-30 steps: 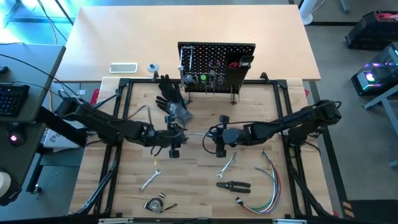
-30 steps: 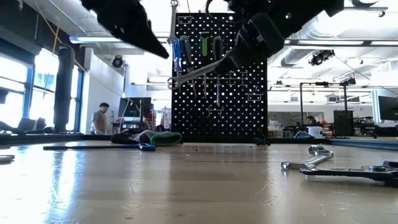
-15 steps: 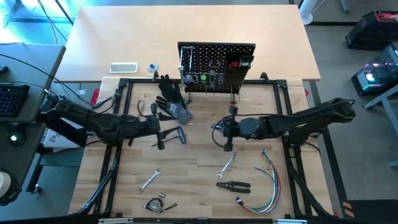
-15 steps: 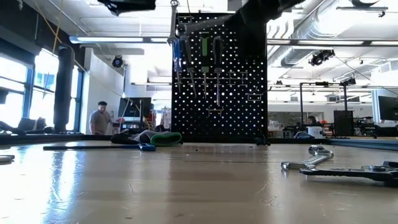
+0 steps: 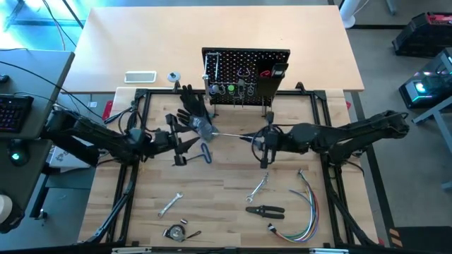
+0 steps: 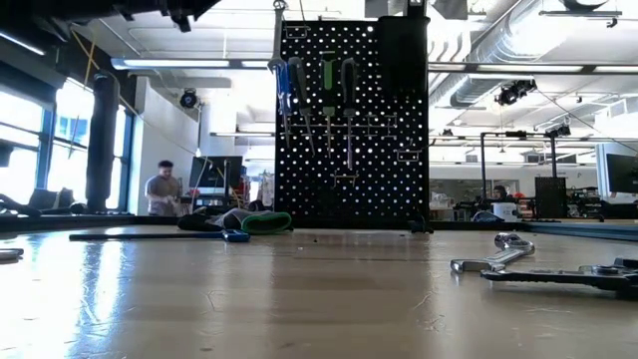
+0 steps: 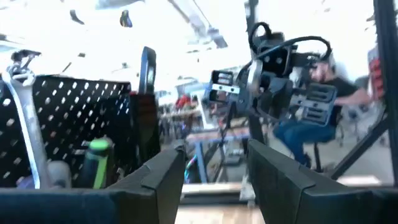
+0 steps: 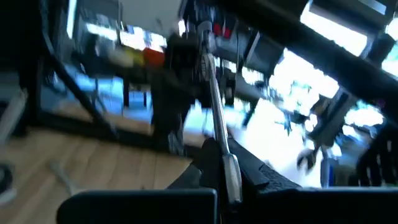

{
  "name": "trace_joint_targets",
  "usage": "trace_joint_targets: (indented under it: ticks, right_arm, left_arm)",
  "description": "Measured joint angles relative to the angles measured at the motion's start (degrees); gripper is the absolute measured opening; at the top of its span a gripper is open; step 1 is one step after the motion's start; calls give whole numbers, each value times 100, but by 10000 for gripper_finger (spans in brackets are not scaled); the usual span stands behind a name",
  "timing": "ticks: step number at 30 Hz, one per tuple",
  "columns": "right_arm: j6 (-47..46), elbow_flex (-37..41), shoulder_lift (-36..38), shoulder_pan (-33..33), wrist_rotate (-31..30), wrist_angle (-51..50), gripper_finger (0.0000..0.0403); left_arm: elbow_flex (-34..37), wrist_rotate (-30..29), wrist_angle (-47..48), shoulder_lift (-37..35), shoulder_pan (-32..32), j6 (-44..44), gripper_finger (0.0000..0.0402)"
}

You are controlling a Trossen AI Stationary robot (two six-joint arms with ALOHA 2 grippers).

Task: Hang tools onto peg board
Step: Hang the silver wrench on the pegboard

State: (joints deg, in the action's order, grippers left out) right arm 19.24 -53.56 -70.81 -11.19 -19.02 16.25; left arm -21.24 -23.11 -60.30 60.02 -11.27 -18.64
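Note:
The black peg board (image 5: 246, 74) stands upright at the table's far middle, with several tools hanging on its hooks (image 6: 327, 90). My right gripper (image 5: 261, 141) hovers in front of it, shut on a silver wrench (image 5: 229, 136) that points toward the table's left. My left gripper (image 5: 187, 144) floats open to the left of that, nothing between its fingers (image 7: 168, 177). Two more wrenches (image 5: 260, 185) (image 5: 169, 204), pliers (image 5: 265, 210) and a blue-handled hex key (image 5: 205, 152) lie flat on the table. My right gripper pinches the wrench's shaft (image 8: 227, 167) between its two fingers, toward one end. The fingers lie roughly level, coming from the table's right, and the shaft runs on ahead of them to its free head (image 8: 204, 31). The wrench is lifted clear of the table.
A black glove (image 5: 194, 113) lies near the board's left foot. A bundle of coloured wires (image 5: 304, 212) lies at the near right, a small round object (image 5: 176, 231) at the near edge. A black frame (image 5: 141, 95) borders the wooden work area. People show in the room beyond.
Both grippers have risen out of the low view. My right gripper has carried the wrench up and toward the peg board, and the wrench has tipped from slanting to about level. My left gripper has drawn back toward the table's left and tipped from pointing down to pointing ahead.

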Motion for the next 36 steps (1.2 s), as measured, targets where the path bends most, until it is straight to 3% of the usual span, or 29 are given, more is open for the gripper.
trace_joint_targets:
  ticks: [9, 17, 36]
  right_arm:
    - [223, -2, -100, 119, 618, 1210, 0]
    - [212, -2, -305, 134, 701, 1511, 0]
    - [225, 2, -856, 223, 1353, 2447, 0]
  left_arm:
    - [-460, 854, -1611, 1331, 243, -238, 163]
    - [-1215, 1191, -2061, 2247, 325, -500, 163]
    - [-2405, 2480, -2384, 3024, 650, 162, 163]
